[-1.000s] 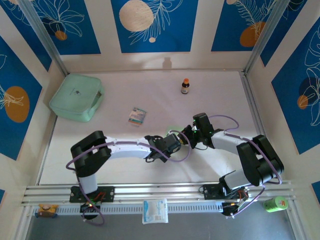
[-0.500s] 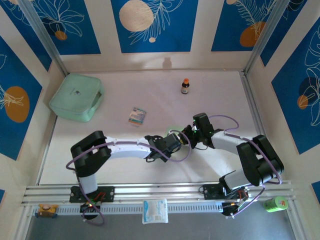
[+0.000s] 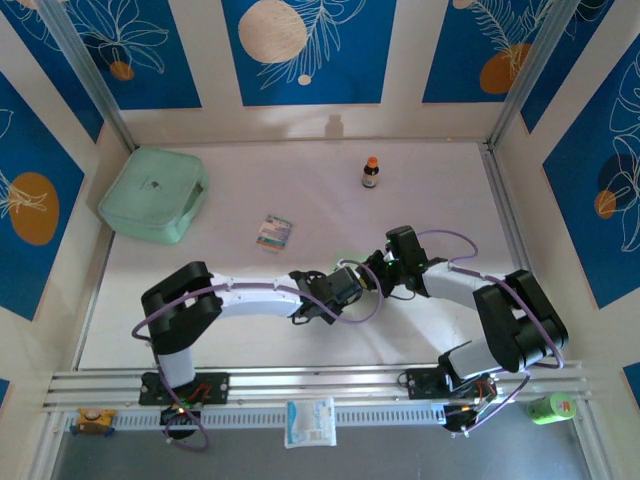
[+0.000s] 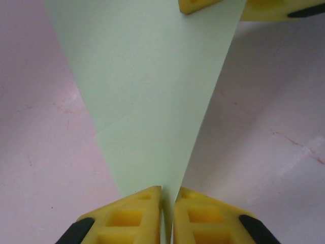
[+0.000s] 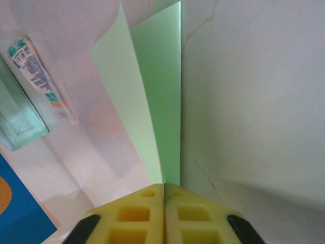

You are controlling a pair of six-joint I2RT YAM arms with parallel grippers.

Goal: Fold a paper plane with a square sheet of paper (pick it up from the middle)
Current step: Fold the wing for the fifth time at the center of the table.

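The pale lime-green sheet of paper (image 3: 347, 259) is folded and held off the table between both arms at the table's middle. In the left wrist view the sheet of paper (image 4: 147, 91) narrows to a point that runs down between my left gripper's (image 4: 168, 192) yellow fingers, which are closing on it. The right gripper's yellow fingertips (image 4: 195, 5) pinch its far end. In the right wrist view two layers of the sheet of paper (image 5: 152, 96) rise from my right gripper (image 5: 163, 186), shut on its fold. From above, the left gripper (image 3: 354, 278) and right gripper (image 3: 374, 274) nearly touch.
A mint-green plastic box (image 3: 153, 194) lies at the back left. A small striped packet (image 3: 273, 232) sits just behind the grippers, and a small brown bottle (image 3: 371, 172) stands further back. The packet (image 5: 33, 71) and box (image 5: 15, 119) also appear left of the right gripper.
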